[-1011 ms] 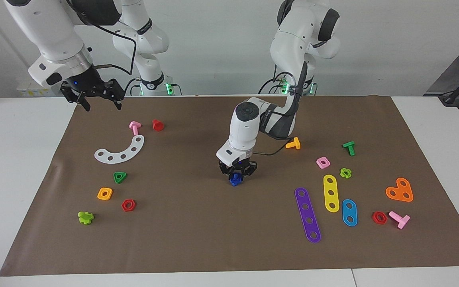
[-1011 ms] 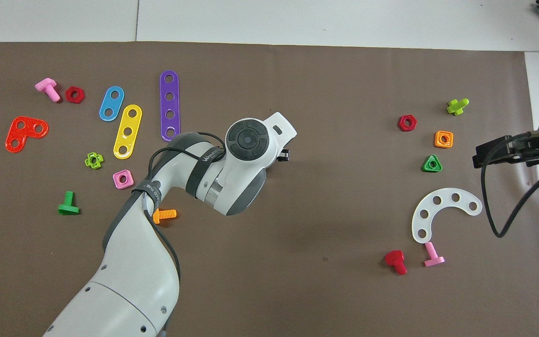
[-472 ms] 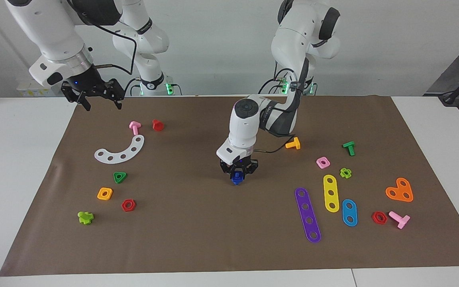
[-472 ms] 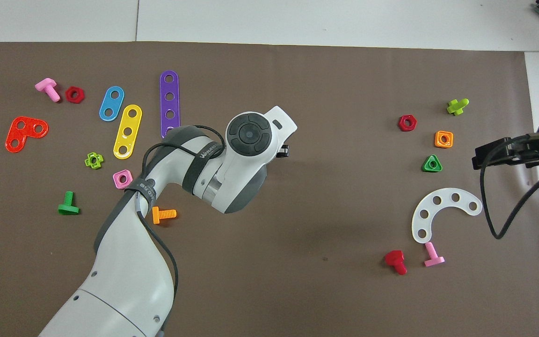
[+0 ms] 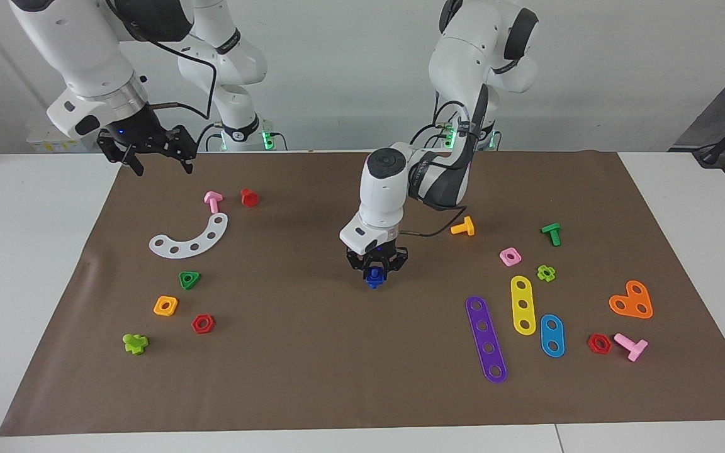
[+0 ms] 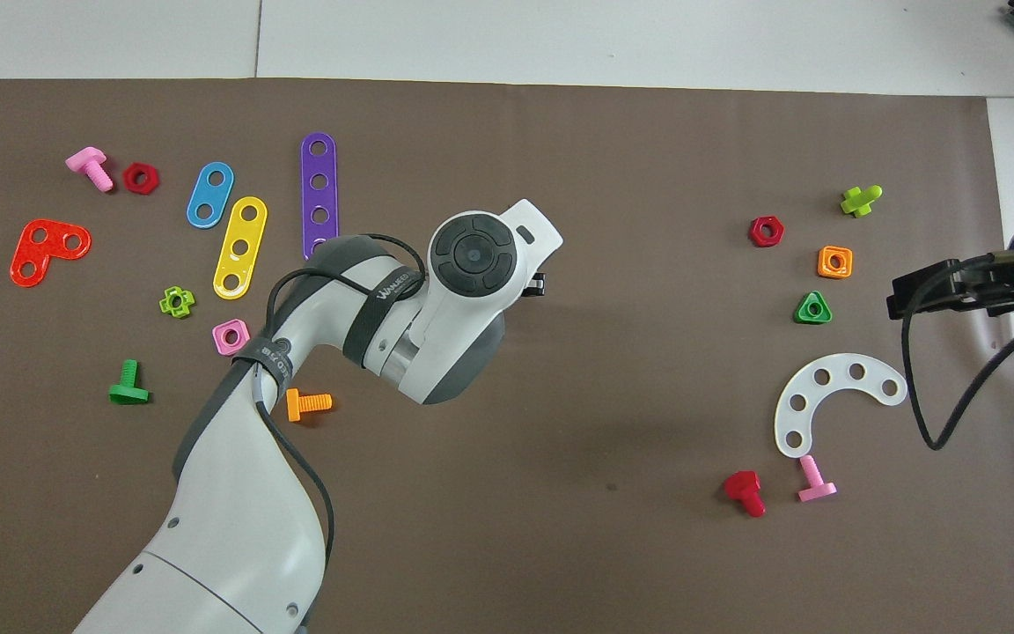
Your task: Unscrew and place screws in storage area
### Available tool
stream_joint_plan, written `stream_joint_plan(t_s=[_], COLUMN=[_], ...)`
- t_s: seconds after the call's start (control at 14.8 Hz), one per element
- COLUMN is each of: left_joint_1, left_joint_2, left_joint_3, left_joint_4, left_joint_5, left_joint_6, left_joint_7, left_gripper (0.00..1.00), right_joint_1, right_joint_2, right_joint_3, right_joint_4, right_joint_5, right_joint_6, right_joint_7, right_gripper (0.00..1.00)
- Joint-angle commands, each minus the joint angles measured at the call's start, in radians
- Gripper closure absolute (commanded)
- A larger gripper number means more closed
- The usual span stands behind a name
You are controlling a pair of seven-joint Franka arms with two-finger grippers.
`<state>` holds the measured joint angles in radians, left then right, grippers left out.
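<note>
My left gripper is shut on the dark-blue bolt and holds it just above the middle of the brown mat. In the overhead view the left arm's wrist hides the bolt, and only a bit of one black finger shows. The storage area lies toward the right arm's end: a white curved strip, a green triangle nut, an orange square nut and a red hexagon nut. My right gripper hangs open and empty in the air over the mat's corner beside the strip, and waits.
A pink bolt and a red bolt lie by the white strip, and a lime bolt near the red nut. Toward the left arm's end lie purple, yellow and blue strips, an orange heart and an orange bolt.
My left gripper has risen a little with the dark-blue bolt in it, and its wrist has straightened. The right arm has barely moved.
</note>
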<state>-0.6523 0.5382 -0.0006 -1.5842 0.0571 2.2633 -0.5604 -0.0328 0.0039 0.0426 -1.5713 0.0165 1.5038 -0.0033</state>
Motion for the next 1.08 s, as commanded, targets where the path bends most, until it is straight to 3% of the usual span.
stream_joint_plan(t_s=[0.0,0.34,0.47,0.61,0.94,1.01], left_joint_1=[-0.02,-0.021,-0.021,-0.021,-0.021,-0.026], left_joint_2=[-0.021,-0.027,-0.032,-0.032,-0.035,-0.035], left_joint_3=[0.016,0.013,0.011,0.011,0.013,0.013], left_joint_4=[-0.071,-0.095,-0.106,-0.108,-0.131,-0.138], left_joint_5=[0.029,0.03,0.03,0.03,0.03,0.03], left_joint_6=[0.082,0.091,0.102,0.107,0.134,0.145], left_joint_7=[-0.021,-0.016,-0.016,-0.016,-0.015,-0.015], left_gripper=[1.0,1.0,0.93,0.76,0.63,0.54], right_joint_1=[-0.018,-0.018,-0.018,-0.018,-0.018,-0.018], right_joint_2=[-0.028,-0.028,-0.028,-0.028,-0.028,-0.03], right_joint_3=[0.01,0.01,0.01,0.01,0.01,0.01], right_joint_4=[-0.038,-0.038,-0.038,-0.038,-0.041,-0.042], right_joint_5=[0.007,0.007,0.007,0.007,0.007,0.007], right_joint_6=[0.026,0.026,0.026,0.026,0.026,0.026], right_joint_7=[-0.011,-0.011,-0.011,-0.011,-0.011,-0.011], right_gripper=[0.0,0.0,0.0,0.0,0.0,0.0])
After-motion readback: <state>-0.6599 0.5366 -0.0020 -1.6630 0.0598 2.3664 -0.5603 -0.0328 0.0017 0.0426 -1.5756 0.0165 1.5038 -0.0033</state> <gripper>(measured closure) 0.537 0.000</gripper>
